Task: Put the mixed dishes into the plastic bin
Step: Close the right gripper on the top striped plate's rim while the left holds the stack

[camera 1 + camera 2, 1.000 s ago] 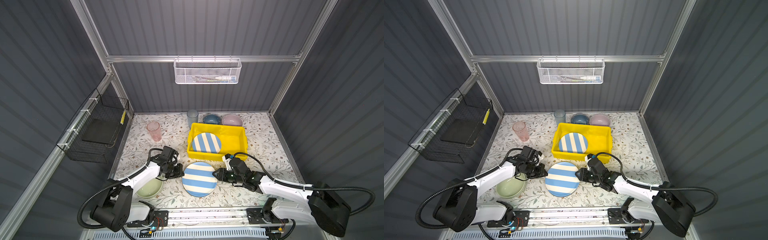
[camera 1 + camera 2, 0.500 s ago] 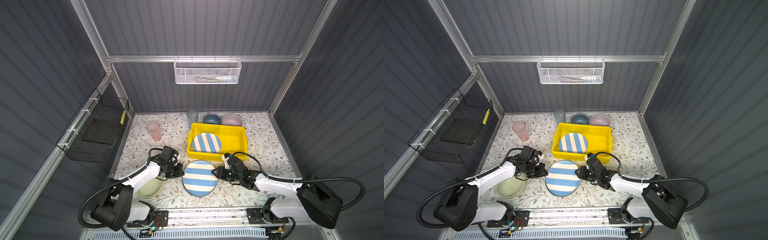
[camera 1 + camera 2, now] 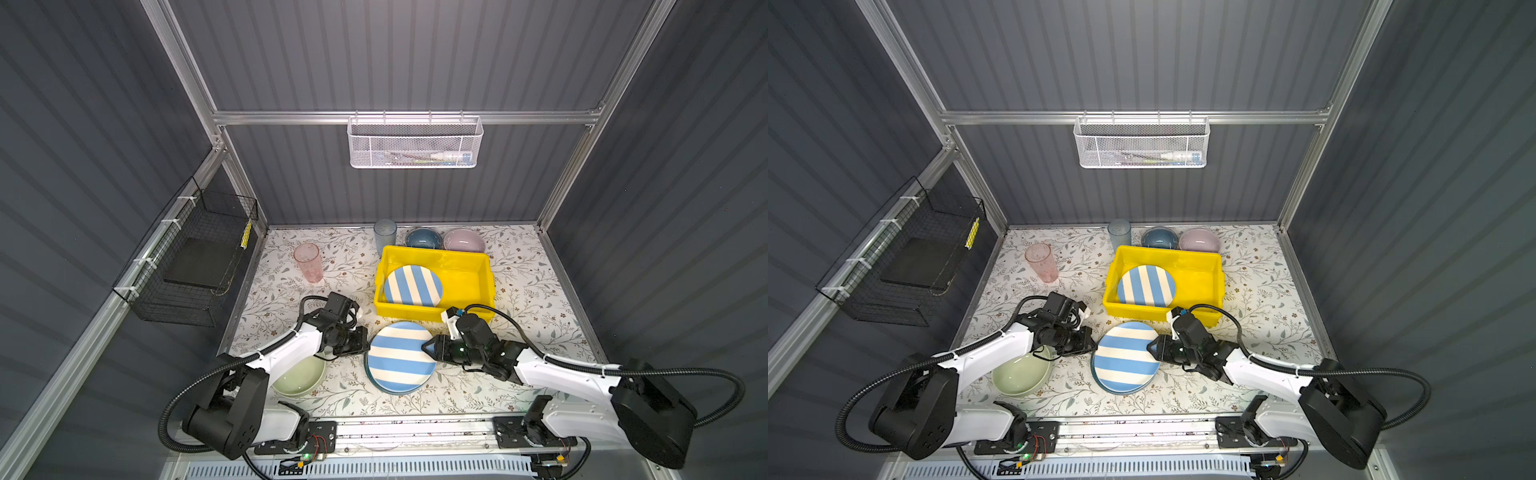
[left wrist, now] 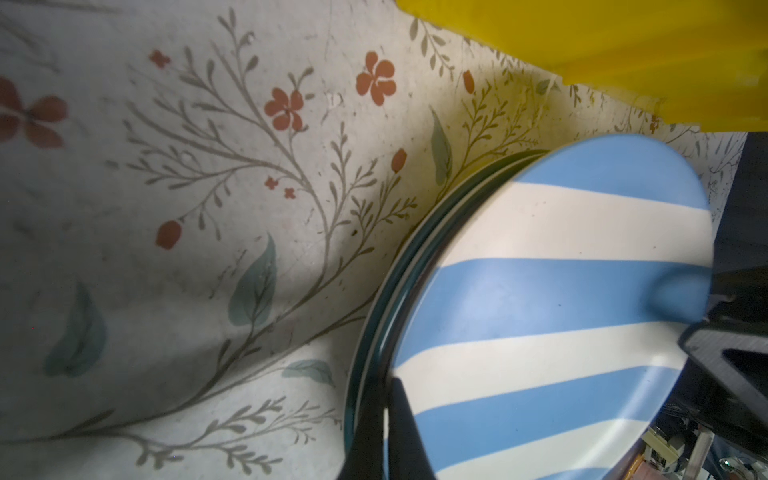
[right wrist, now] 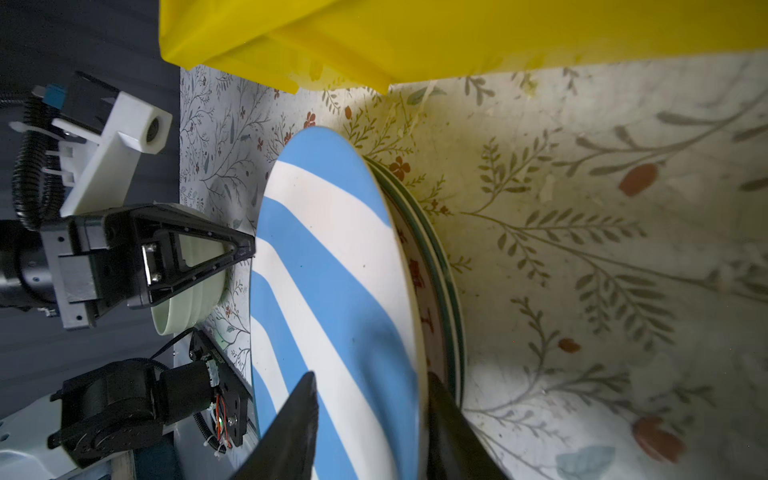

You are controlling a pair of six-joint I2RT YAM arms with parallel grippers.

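Observation:
A blue-white striped plate [image 3: 401, 357] [image 3: 1127, 357] tops a stack of plates [image 4: 374, 324] [image 5: 440, 266] in front of the yellow plastic bin [image 3: 432, 251] [image 3: 1167, 251]. A second striped plate [image 3: 412, 286] lies inside the bin. My left gripper [image 3: 368, 347] [image 4: 388, 399] is shut, its tip against the top plate's left rim. My right gripper [image 3: 424, 347] [image 5: 372, 399] is open and straddles that plate's right rim [image 5: 324, 249], one finger over its face and one under its edge. A green bowl [image 3: 297, 374] sits under my left arm.
A pink tumbler [image 3: 308, 262] stands left of the bin. Behind the bin are a blue tumbler [image 3: 385, 235], a blue bowl [image 3: 423, 239] and a lilac bowl [image 3: 463, 241]. A black wire basket [image 3: 195, 266] hangs on the left wall, a white mesh basket [image 3: 415, 143] on the back wall.
My right gripper has edged slightly left onto the striped plate's right rim. The left gripper and the plates have hardly moved.

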